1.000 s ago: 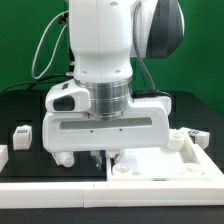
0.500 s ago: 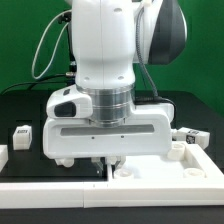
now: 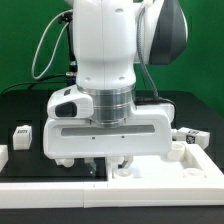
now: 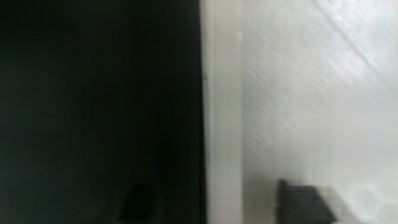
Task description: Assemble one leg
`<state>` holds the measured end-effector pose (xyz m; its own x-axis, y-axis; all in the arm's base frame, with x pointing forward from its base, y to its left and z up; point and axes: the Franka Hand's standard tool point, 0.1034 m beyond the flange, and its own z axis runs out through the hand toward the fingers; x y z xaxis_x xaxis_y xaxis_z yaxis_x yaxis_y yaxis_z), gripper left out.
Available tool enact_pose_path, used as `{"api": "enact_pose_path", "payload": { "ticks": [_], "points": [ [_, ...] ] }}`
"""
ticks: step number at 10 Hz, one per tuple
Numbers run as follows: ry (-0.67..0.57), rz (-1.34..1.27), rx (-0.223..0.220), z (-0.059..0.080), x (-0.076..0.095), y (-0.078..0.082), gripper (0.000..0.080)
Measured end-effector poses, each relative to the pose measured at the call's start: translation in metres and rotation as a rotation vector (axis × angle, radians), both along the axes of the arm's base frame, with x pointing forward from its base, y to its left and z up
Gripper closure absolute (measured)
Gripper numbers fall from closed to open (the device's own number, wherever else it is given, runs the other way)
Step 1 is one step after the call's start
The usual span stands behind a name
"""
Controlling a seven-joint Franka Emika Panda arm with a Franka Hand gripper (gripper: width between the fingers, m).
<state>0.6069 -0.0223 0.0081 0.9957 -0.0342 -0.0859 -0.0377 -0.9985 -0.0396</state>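
The leg (image 3: 21, 133) is a small white block with a black-and-white tag. It lies on the black desk (image 3: 30, 110) at the exterior view's left, well away from the arm. Nothing holds it. A second leg (image 3: 186, 135) just like it lies at the exterior view's right. The pincer (image 3: 107, 163) hangs low in the middle, over the edge of a big flat white panel (image 3: 160, 172). In the wrist view the pincer (image 4: 217, 205) has its two dark fingers (image 4: 306, 200) spread apart, with the white panel's edge between them. One finger is over the dark desk (image 4: 89, 100) and the other is over the white panel (image 4: 302, 100).
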Motion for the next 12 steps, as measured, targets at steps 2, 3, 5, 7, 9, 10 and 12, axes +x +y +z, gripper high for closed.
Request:
{"api": "enact_pose_path", "payload": {
  "ticks": [2, 3, 5, 7, 9, 10, 12],
  "points": [
    [-0.013, 0.05, 0.004, 0.026, -0.006, 0.005, 0.0239],
    [-0.02, 0.108, 0.009, 0.042, -0.015, 0.01, 0.0178],
    [-0.052, 0.256, -0.011, 0.067, -0.026, 0.033, 0.0155],
    [-0.071, 0.349, -0.008, 0.06, -0.026, 0.031, 0.0151],
    [-0.092, 0.453, -0.021, 0.061, -0.026, 0.036, 0.0151],
    [-0.121, 0.53, -0.036, 0.06, -0.036, 0.061, 0.0151],
    [-0.119, 0.636, -0.035, 0.071, -0.057, 0.109, 0.0151]
  ]
}}
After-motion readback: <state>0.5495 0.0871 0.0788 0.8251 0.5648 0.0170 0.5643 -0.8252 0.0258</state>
